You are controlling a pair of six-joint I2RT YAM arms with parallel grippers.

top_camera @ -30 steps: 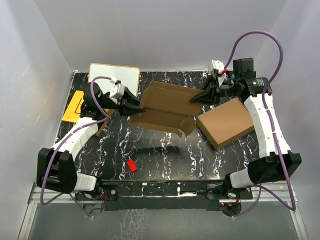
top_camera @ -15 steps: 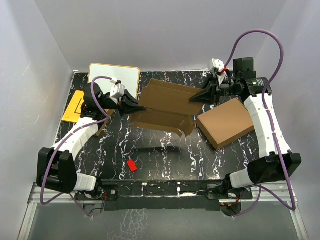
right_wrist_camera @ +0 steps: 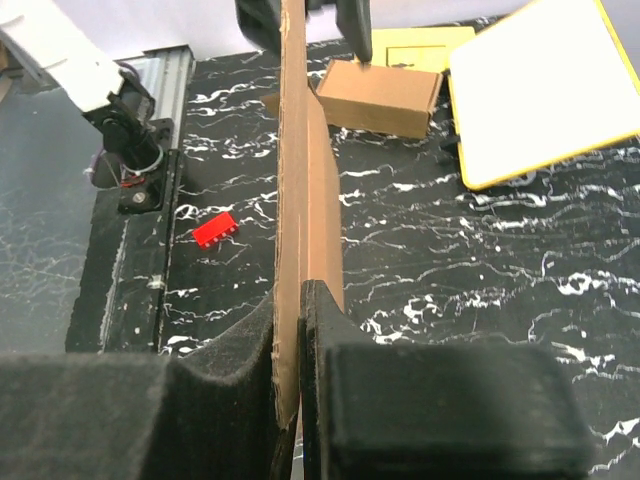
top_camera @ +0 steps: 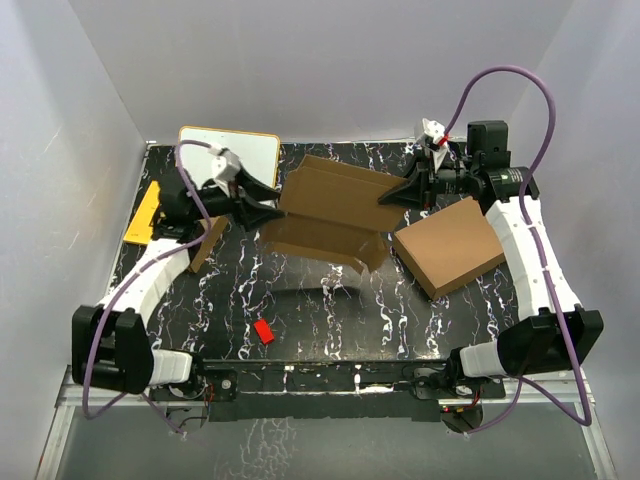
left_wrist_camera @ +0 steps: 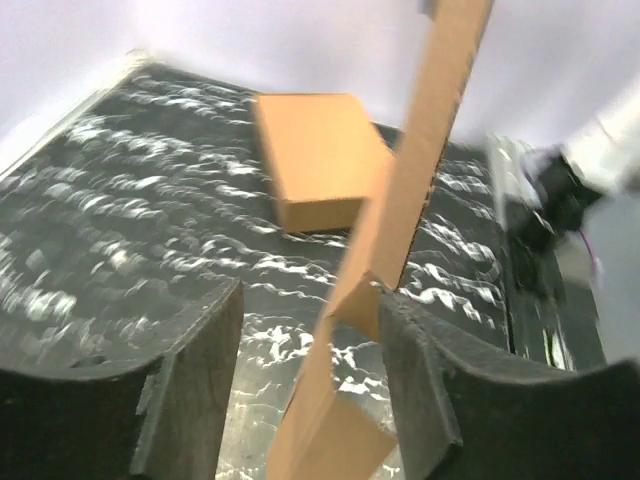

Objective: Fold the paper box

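The paper box (top_camera: 330,210) is a thin brown die-cut sheet held above the table between my two grippers. My right gripper (top_camera: 392,197) is shut on its right edge; in the right wrist view the fingers (right_wrist_camera: 288,330) pinch the cardboard (right_wrist_camera: 300,200) edge-on. My left gripper (top_camera: 262,210) is at the box's left edge with its jaws open. In the left wrist view the cardboard (left_wrist_camera: 420,150) stands between the fingers (left_wrist_camera: 310,330) and touches the right one, with a gap to the left one.
A larger plain brown box (top_camera: 450,245) lies at the right, under my right arm. A smaller brown box (top_camera: 205,243) sits beneath my left arm. A white board (top_camera: 228,150) and a yellow sheet (top_camera: 148,212) are at the back left. A red brick (top_camera: 264,331) lies near the front.
My left wrist has drawn back a little to the left and turned. The paper box's left side has risen slightly. The right gripper keeps its hold.
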